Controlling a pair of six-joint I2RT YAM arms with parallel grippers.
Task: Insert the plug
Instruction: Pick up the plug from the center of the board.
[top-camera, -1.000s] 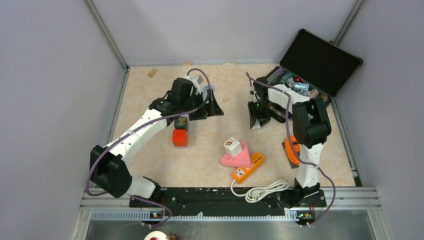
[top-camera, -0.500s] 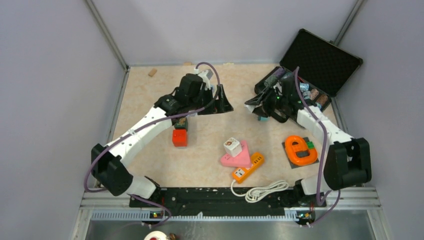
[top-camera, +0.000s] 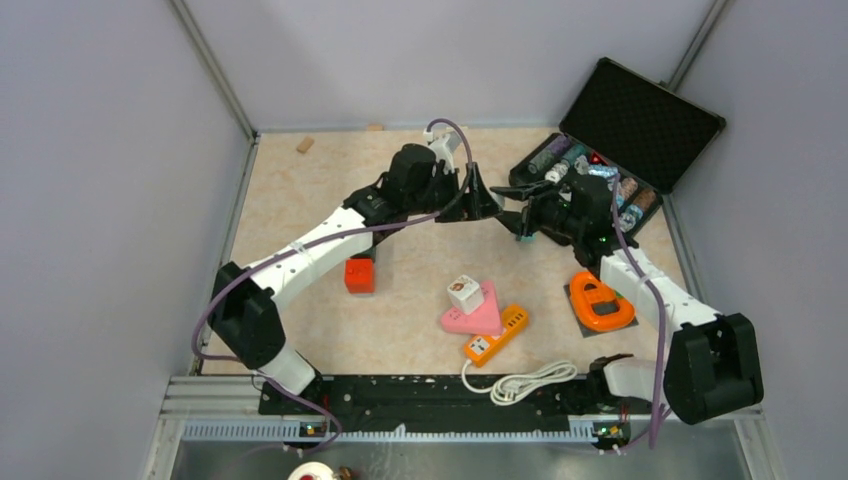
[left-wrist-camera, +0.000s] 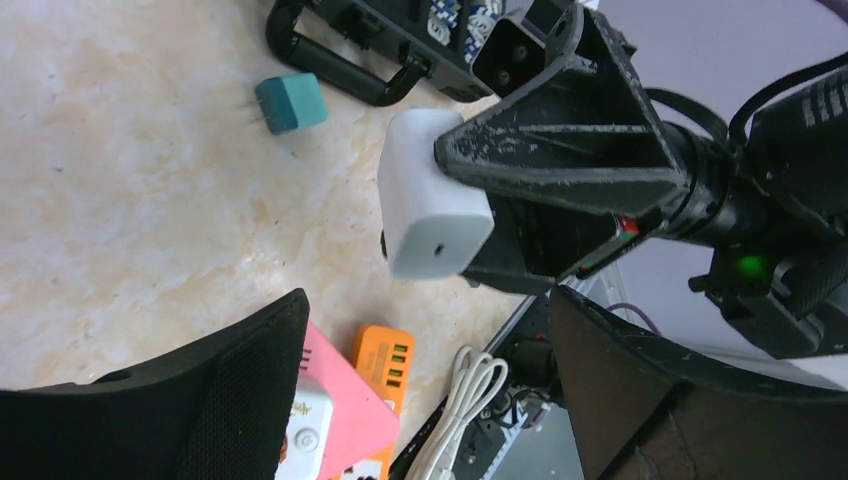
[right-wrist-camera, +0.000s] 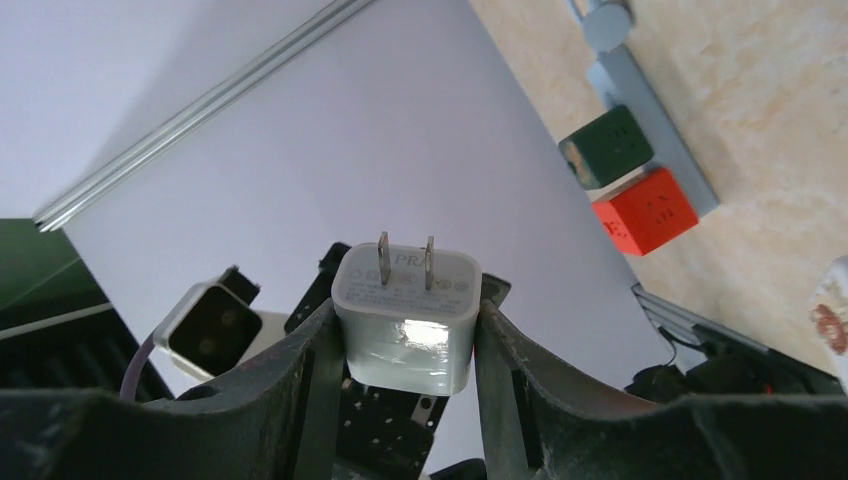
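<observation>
A white two-pronged plug (right-wrist-camera: 407, 290) is clamped between the fingers of my right gripper (right-wrist-camera: 405, 322), prongs pointing away from the wrist. From the left wrist, the same plug (left-wrist-camera: 432, 205) hangs in the air just beyond my left gripper (left-wrist-camera: 428, 298), which is open and has nothing between its fingers. From above, the left gripper (top-camera: 488, 203) and right gripper (top-camera: 522, 222) face each other tip to tip over the middle back of the table. The orange power strip (top-camera: 497, 335) lies near the front with its white cord (top-camera: 520, 382) coiled beside it.
A pink triangular socket (top-camera: 478, 314) with a white cube adapter (top-camera: 462, 293) on it touches the strip. A teal plug (left-wrist-camera: 290, 103) lies on the floor by the open black case (top-camera: 625, 150). There is a red block (top-camera: 359, 275) to the left and an orange ring-shaped object (top-camera: 600, 303) to the right.
The left arm has reached right, toward the right gripper. The right arm has swung round and risen, so its gripper with the plug now points left at the left gripper.
</observation>
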